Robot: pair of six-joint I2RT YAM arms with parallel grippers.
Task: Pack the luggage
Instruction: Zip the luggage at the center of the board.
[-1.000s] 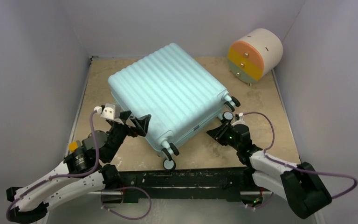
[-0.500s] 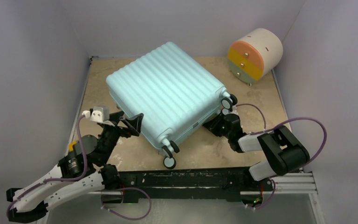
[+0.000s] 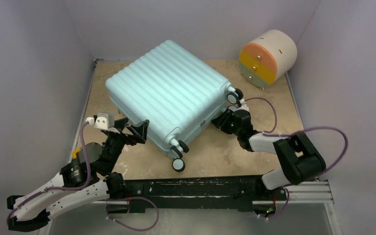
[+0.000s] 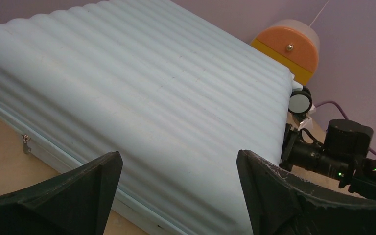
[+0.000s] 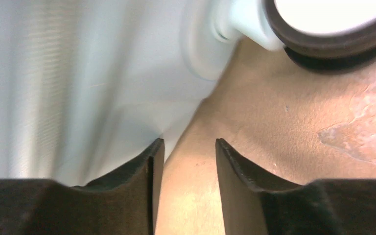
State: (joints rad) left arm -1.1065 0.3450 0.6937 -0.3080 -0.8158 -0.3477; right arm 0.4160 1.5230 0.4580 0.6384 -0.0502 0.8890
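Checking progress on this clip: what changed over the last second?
The luggage slid away from the arms and to the left, closed throughout. The right claw followed its wheeled end forward, that arm's elbow folding up; it grips nothing. The left claw drew slightly back leftward, open, at the near corner. The drawer unit stayed put.

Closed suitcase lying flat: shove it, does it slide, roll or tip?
Likely slides or pivots, not tips: the luggage lies broad and flat. Ribbed hard shell looks stiff, probably slick. Its wheels point sideways, so rolling seems unlikely.
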